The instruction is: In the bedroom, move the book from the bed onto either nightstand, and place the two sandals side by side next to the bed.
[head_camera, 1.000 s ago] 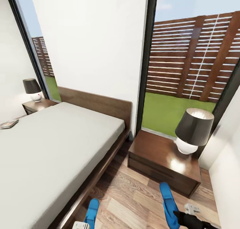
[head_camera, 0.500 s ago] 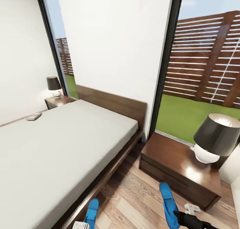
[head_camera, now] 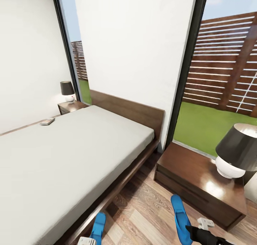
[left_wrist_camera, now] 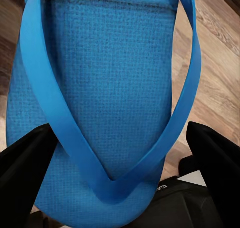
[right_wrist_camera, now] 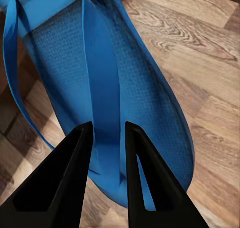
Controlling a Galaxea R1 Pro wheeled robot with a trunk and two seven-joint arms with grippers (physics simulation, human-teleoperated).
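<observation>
Each tool grips one bright blue flat flip-flop sandal above the light brown wood-plank floor [head_camera: 142, 209]: the left tool [left_wrist_camera: 120, 158] has its dark fingers wide apart against the outer sides of the left sandal's strap, and the right tool [right_wrist_camera: 107, 158] pinches the right sandal [right_wrist_camera: 125, 98] by its strap. The small thin grey paperback book [head_camera: 47, 121] lies on the far edge of the pale grey-white mattress of the large low bed [head_camera: 71, 152]. A glossy dark reddish-brown nightstand [head_camera: 185, 173] stands just beside the bed.

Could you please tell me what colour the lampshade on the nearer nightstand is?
The lampshade is dark grey, nearly black, over a round white base; the head view shows it best.
</observation>
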